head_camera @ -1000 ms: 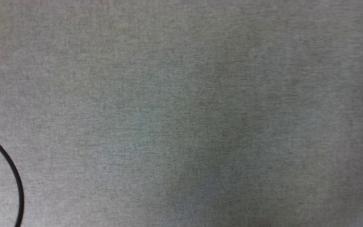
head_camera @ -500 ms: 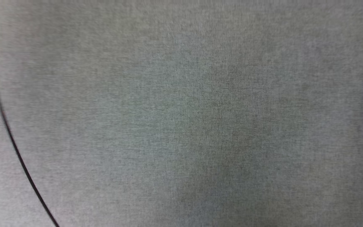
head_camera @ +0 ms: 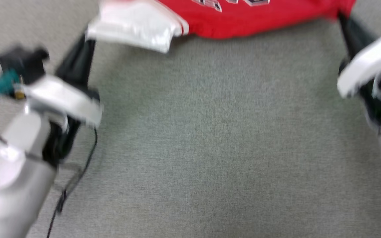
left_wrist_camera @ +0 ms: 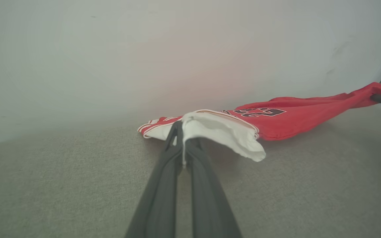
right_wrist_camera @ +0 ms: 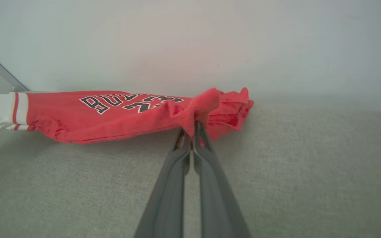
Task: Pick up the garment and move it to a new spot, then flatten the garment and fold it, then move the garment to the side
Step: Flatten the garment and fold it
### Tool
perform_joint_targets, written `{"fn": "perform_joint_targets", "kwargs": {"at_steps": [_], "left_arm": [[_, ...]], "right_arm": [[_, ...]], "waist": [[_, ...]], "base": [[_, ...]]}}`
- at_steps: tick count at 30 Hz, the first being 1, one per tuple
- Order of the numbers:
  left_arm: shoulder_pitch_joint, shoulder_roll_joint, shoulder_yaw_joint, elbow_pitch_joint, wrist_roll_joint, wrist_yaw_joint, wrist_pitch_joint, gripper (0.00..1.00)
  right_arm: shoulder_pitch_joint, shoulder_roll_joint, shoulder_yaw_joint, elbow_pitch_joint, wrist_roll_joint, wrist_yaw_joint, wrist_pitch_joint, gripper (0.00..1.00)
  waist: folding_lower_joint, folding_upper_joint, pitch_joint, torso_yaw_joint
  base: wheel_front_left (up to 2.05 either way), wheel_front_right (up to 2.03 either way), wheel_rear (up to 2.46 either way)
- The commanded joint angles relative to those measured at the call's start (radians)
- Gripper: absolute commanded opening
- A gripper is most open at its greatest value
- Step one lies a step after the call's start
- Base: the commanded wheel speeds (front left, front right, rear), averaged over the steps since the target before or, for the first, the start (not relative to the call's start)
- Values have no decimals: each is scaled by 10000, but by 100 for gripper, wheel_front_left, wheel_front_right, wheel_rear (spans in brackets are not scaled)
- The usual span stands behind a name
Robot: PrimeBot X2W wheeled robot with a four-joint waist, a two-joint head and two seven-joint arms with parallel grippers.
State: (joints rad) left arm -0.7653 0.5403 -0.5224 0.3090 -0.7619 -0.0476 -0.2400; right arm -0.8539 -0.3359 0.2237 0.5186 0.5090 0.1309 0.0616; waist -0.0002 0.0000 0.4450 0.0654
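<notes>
- The garment [head_camera: 243,19], a red jersey T-shirt with white short sleeves and black white-outlined lettering, hung stretched between both grippers at the far side of the grey woven surface [head_camera: 210,148], close before a pale wall [left_wrist_camera: 144,49].
- The left gripper [left_wrist_camera: 181,125] was clamped shut on the white sleeve [left_wrist_camera: 220,132]. The right gripper [right_wrist_camera: 190,127] was pinched shut on a bunched red corner [right_wrist_camera: 223,102] at the opposite end.
- The span sagged low in the middle; whether it touched the surface could not be determined.
- Judged step: flattening the garment, swinging it down to lay it out on the surface. Recommended practice was to move both arms together at matched height and spacing, with light tension so the cloth neither slipped free nor dragged and rolled under.
- The right-hand hold took only a small bunch of cloth, and a jerk could pull it out.
- The wall left little room beyond the garment. Broad bare surface lay between garment and robot, the obvious room for laying down and flattening.
- A thin black cable [head_camera: 60,201] trailed beside the left forearm [head_camera: 8,185] and should be kept out from under the cloth.
</notes>
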Motion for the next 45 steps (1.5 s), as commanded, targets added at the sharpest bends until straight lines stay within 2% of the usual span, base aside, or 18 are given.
{"fn": "perform_joint_targets", "kwargs": {"at_steps": [1, 6, 14, 25, 31, 37, 45], "left_arm": [[443, 156, 1, -186, -75, 102, -4, 0], [2481, 653, -162, -983, -432, 478, 278, 0], [5227, 1663, -443, -2529, -905, 1000, 842, 0], [7749, 2768, -613, -4632, -1749, 1691, 1636, 0], [8753, 3179, -870, -5575, -2213, 1816, 2095, 0], [9412, 3534, -1205, -5984, -2475, 1802, 2556, 0], [9122, 3701, -1139, -6043, -2154, 1675, 2424, 0]], "right_arm": [[430, -105, 51, -126, 174, -5, 1, 0], [1970, -445, 450, -443, 632, -4, 25, 0], [3992, -711, 304, -951, 1219, -5, -20, 0], [6137, -958, -85, -1491, 1720, -5, 305, 0], [7470, -1105, -494, -2245, 2311, -5, 1005, 0], [8774, -1222, -1037, -3297, 2853, -5, 1967, 0], [9422, -944, -1627, -4526, 3172, -4, 3058, 0]], "waist": [[2, 0, -589, 47], [2, 0, -1333, 0], [2, 0, -2326, 38], [2, 0, -3365, 121], [2, 0, -3700, 95], [2, 0, -3586, 59], [2, 0, -3346, -86]], "base": [[0, 0, 0], [0, 0, 0], [0, 0, 0], [0, 0, 0], [0, 0, 0], [0, 0, 0], [0, 0, 0]]}}
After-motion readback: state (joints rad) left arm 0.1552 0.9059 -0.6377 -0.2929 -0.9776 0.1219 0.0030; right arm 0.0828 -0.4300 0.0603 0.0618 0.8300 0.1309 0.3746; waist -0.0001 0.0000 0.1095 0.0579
